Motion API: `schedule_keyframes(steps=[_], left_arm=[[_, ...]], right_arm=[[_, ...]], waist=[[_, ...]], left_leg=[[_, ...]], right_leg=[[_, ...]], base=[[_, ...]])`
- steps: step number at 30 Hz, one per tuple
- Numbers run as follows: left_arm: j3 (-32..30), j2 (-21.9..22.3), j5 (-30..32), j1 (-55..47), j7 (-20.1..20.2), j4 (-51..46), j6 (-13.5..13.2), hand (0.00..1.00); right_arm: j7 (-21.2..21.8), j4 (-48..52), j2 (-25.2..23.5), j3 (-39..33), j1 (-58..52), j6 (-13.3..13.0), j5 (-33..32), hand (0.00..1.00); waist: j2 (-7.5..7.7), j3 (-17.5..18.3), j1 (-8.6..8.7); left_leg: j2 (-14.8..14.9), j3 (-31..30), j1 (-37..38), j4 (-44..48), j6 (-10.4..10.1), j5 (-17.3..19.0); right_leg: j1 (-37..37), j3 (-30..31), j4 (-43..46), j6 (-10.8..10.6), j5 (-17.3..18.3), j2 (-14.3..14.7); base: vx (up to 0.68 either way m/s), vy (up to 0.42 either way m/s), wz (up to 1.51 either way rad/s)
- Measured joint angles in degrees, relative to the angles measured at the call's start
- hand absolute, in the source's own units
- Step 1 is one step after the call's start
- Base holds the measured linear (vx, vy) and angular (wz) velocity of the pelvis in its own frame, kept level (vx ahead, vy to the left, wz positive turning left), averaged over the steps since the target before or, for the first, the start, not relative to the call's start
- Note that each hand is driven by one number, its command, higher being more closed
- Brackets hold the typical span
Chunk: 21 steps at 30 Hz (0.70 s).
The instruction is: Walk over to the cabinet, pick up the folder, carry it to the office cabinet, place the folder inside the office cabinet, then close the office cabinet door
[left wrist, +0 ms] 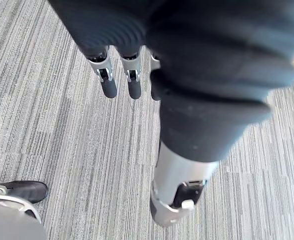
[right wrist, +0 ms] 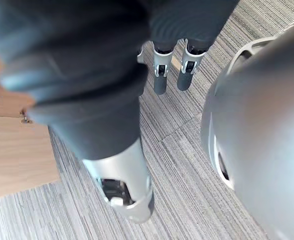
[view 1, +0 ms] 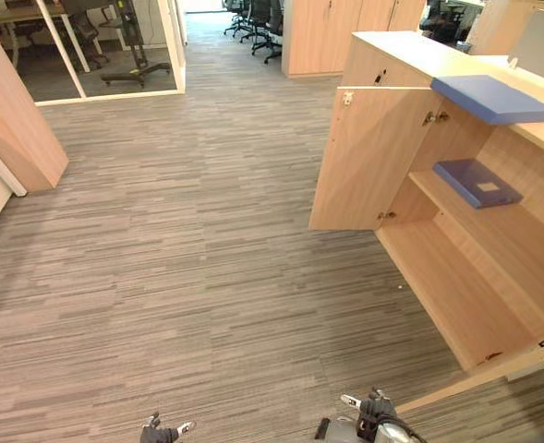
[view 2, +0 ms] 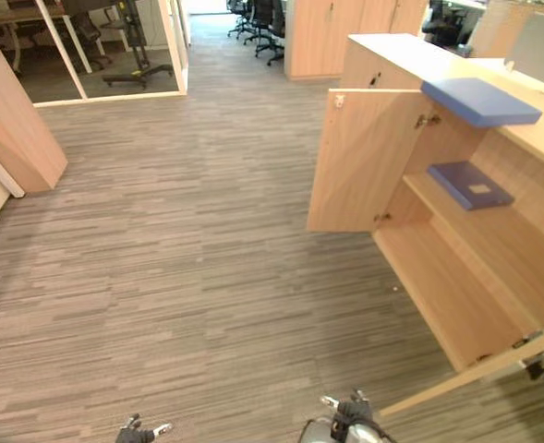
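Two folders: top folder (view 1: 491,99) on the cabinet (view 1: 364,157), shelf folder (view 1: 477,182) inside; left robot hand (view 1: 165,431), right robot hand (view 1: 374,409) slack-fingered, empty.

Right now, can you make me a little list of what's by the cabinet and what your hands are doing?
cabinet: open, door swung wide
shelf: dark blue folder lying flat on it
cabinet top: lighter blue folder at the front edge
left hand: hanging low, fingers straight, empty
right hand: hanging low, fingers straight, empty
floor: grey striped carpet
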<state>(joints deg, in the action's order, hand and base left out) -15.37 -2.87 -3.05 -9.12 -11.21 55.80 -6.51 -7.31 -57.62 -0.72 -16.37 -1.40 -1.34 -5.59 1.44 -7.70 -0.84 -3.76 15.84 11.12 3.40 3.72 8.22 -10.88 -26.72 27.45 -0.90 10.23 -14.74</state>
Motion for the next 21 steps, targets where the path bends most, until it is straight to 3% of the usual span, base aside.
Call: schedule_keyframes(steps=[1, 5, 9, 11, 12, 13, 14, 16, 18, 21], left_arm=[[-0.4, 0.3, 1.1, 0.1, 0.0, 0.1, 0.2, 0.0], [-0.6, 0.9, 3.1, 1.2, 0.7, 0.5, 0.6, 0.0], [-2.2, 1.5, 4.6, 1.2, 1.2, 0.5, 0.8, 0.0], [-3.2, 1.6, 4.5, 1.2, 1.6, 0.0, 0.8, 0.0], [-4.6, 2.0, 4.3, 1.3, 1.5, -0.8, 0.9, 0.0], [-5.6, 2.5, 4.2, 1.2, 1.5, -1.5, 0.9, 0.0], [-7.0, 3.6, 3.1, 1.0, 1.4, -2.9, 0.8, 0.0], [-7.5, 4.3, 0.2, 0.4, 0.8, -4.8, 0.8, 0.0], [-7.2, 4.1, -1.9, 0.2, 0.3, -6.3, 0.5, 0.0], [-5.8, 3.5, -1.6, 0.5, 0.2, -6.9, 0.2, 0.0]], right_arm=[[0.0, 0.1, 0.1, -0.5, -0.1, 0.0, 0.0, 0.0], [0.0, -0.8, 0.2, -4.0, -0.7, 0.2, 0.0, 0.0], [0.1, -0.7, -0.3, -5.0, -2.5, 0.2, 0.0, 0.0], [0.1, -0.6, -0.8, -5.9, -2.9, 0.1, -0.2, 0.0], [0.1, -0.5, -1.1, -6.1, -3.2, 0.1, -0.2, 0.0], [0.2, -0.4, -1.1, -6.1, -3.2, 0.1, -0.2, 0.0], [0.2, -0.4, -0.8, -6.0, -3.4, 0.1, -0.2, 0.0], [-0.1, -0.5, -0.5, -4.9, -3.3, 0.2, -0.1, 0.0], [-0.2, -0.6, -0.6, -3.1, -3.0, 0.2, 0.0, 0.0], [-0.3, -1.0, -0.7, -1.7, -1.4, 0.3, 0.0, 0.0]], waist=[[-0.27, 0.0, 0.31], [-1.18, 0.2, 0.5], [-1.45, 0.9, 0.69], [-1.15, 1.0, 0.85], [-1.12, 1.0, 0.98], [-1.18, 0.9, 0.9], [-1.61, 0.8, 0.58], [-2.01, 0.8, -0.69], [-1.3, 0.6, -2.27], [-0.46, -0.1, -2.76]], left_leg=[[0.5, -0.1, 0.1, 0.2, -0.8, 0.8], [4.9, -0.6, 1.3, -1.8, -4.5, 0.2], [8.7, 0.8, 4.0, -1.2, -6.7, 1.1], [10.4, 1.0, 1.6, 7.4, -7.9, 3.2], [12.6, 0.9, -3.2, 19.9, -7.7, 5.6], [14.2, 0.7, -5.8, 27.1, -7.5, 5.9], [17.9, 0.6, -11.4, 41.6, -5.9, 4.2], [22.9, 0.7, -16.8, 55.4, -4.8, 4.6], [23.7, 0.5, -21.0, 57.8, -4.5, 5.5], [20.7, -0.4, -26.2, 48.2, -5.1, 6.3]], right_leg=[[0.3, -0.1, -1.3, 2.3, -2.5, 0.9], [2.6, -2.9, -4.7, 4.2, -0.8, 6.0], [6.6, -3.4, -8.2, 4.4, 1.6, 10.8], [9.5, -3.2, -11.5, 4.3, 1.5, 12.0], [11.4, -2.9, -13.3, 4.4, 1.4, 12.9], [12.4, -2.8, -14.0, 4.4, 1.4, 13.4], [15.0, -1.7, -15.5, 4.8, 1.5, 15.1], [18.1, 1.1, -16.3, 6.2, 2.5, 17.2], [19.8, 5.0, -17.6, 6.3, 2.6, 17.1], [22.1, 10.5, -19.2, 5.0, 2.3, 13.9]], base=[[0.14, -0.189, -0.13], [0.29, -0.248, 0.05], [0.27, -0.222, -0.07], [0.27, -0.193, -0.02], [0.27, -0.174, -0.07], [0.26, -0.121, -0.23], [0.28, -0.052, -0.36], [0.36, 0.02, -0.8], [0.24, 0.077, -1.06], [0.23, 0.174, -0.98]])
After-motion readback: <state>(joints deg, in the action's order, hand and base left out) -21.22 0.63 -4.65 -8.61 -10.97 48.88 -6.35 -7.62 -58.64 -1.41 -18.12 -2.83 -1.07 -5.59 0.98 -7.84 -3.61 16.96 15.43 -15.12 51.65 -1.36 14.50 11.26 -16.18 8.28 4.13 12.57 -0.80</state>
